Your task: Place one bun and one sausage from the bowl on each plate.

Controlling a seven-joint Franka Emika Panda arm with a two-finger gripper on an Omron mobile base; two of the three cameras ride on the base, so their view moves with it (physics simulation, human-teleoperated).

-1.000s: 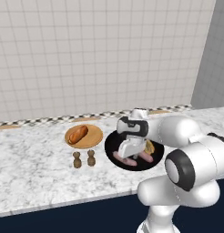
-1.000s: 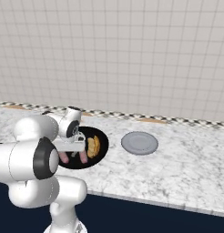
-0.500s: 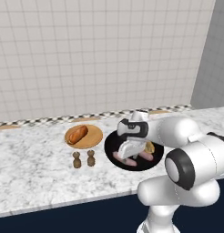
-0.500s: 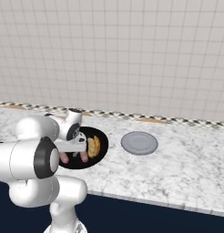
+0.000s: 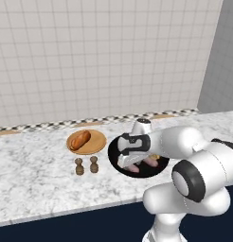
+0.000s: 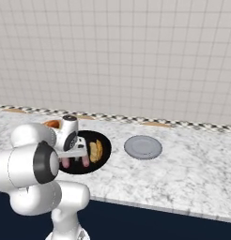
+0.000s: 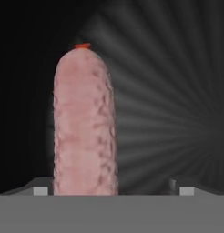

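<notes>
The black bowl (image 5: 113, 152) (image 6: 101, 138) sits mid-counter holding pink sausages (image 5: 149, 162) (image 6: 65, 162) and a bun (image 6: 96, 151). My gripper (image 5: 129, 164) (image 6: 75, 156) (image 7: 114, 191) is down inside the bowl, open. In the hand view one sausage (image 7: 84, 123) lies lengthwise between the fingertips (image 7: 40, 191), close to the left one and apart from the right one. The tan wooden plate (image 5: 97, 142) (image 6: 46, 123) left of the bowl carries a bun (image 5: 79, 139). To the right of the bowl lies the grey plate (image 6: 143, 146), bare.
Two small wooden shakers (image 5: 79, 166) (image 5: 94, 164) stand in front of the wooden plate, near the bowl's left rim. A tiled wall runs along the back of the counter. The counter's front edge is just below the bowl.
The hand has come down from above the bowl into it, over a sausage. The plates, buns and shakers have not moved.
</notes>
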